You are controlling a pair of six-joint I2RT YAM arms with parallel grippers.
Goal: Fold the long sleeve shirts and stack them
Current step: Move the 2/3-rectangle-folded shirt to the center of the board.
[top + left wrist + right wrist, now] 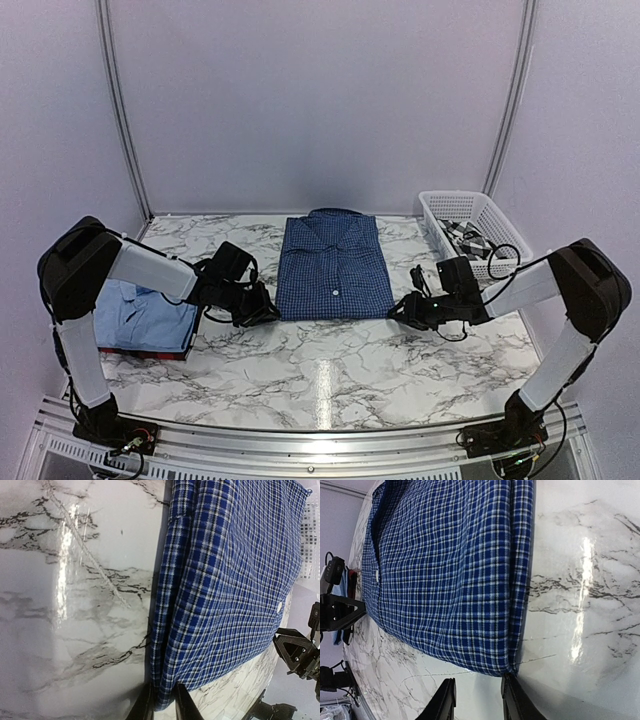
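Folded navy shirt [333,265] flat at the middle of the bench [330,370], collar away from the arms. Left claw [164,705] clenched on its near-left corner. Right claw [479,700] released, jaws parted over bare marble just beside the near-right corner. Likely snag: a one-sided pull, dragging the fold open or skewing the hem, with only one corner gripped. Tight on the left, with light blue shirt [140,315] stacked on dark red shirt [150,352] at the bench edge, close under the left arm. Open marble along the near side. White basket [470,205] holding checked shirt [465,238] at far right.
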